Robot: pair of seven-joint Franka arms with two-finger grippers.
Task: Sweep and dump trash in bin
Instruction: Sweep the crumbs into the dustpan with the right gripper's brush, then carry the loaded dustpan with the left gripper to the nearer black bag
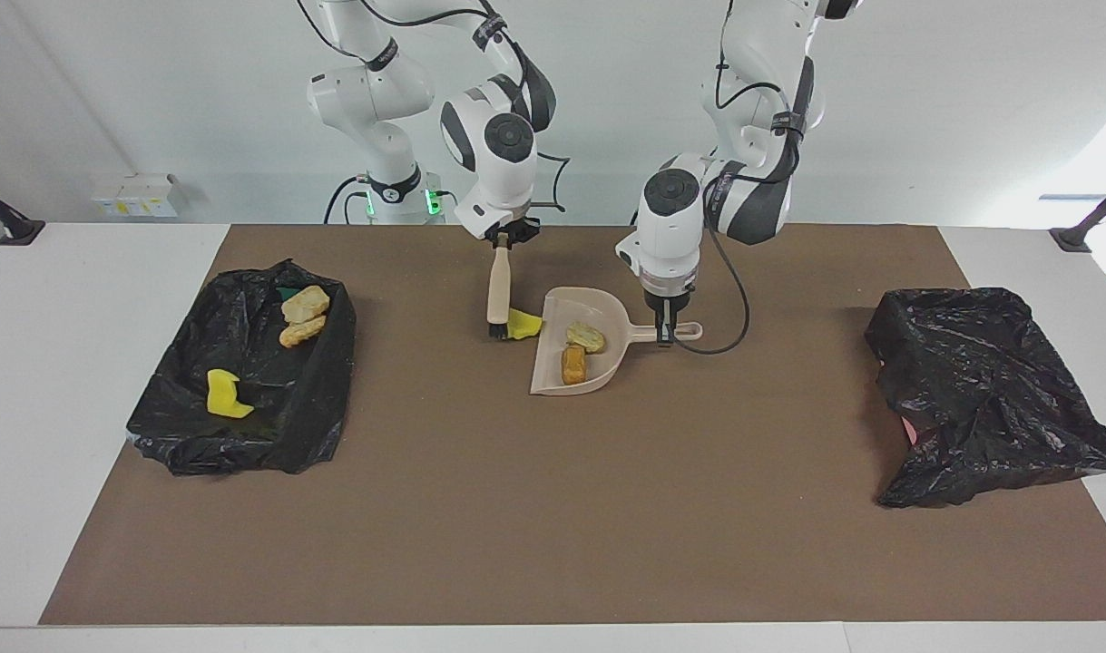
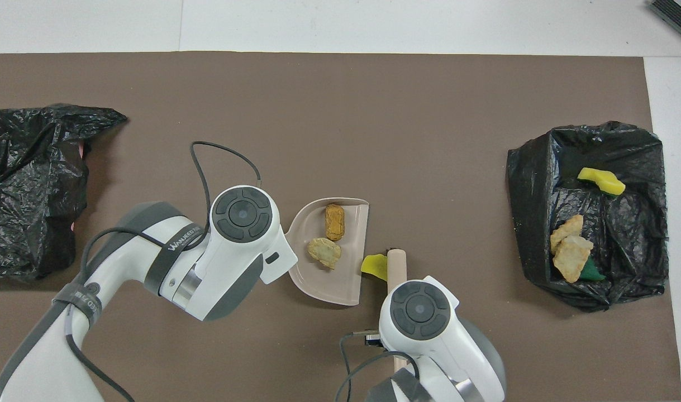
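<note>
Shows, nearest the robots, the right gripper [image 1: 504, 238] clamped on the top end of the beige-handled brush [image 1: 497, 288], held slanted over the brown mat [image 1: 553, 544] with bristles down beside the only loose scrap of trash in sight, a yellow sponge chunk [image 1: 524, 324] lying on the mat just outside the mouth of the dustpan [image 1: 598, 381]. Finds the left gripper [image 1: 666, 334] a touch farther out, fingers pinched shut on the dustpan handle [image 1: 684, 332], the pan flat on the mat. Counts two tan bread-like lumps [image 1: 586, 337] already inside the pan, side by side. Puts the sweeping near its end, by the look of it: one chunk to brush in, then a carry and a tip into the bag-lined bin [image 1: 326, 399] at the right arm's end of the table, with nothing from this load dumped yet. Holds four scraps in that bin so far: two crusty lumps [image 1: 305, 304] and a green piece at the nearer end and a yellow chunk [image 1: 226, 394] farther out. Leaves a second black bag [image 1: 988, 390] crumpled at the left arm's end, untouched.
</note>
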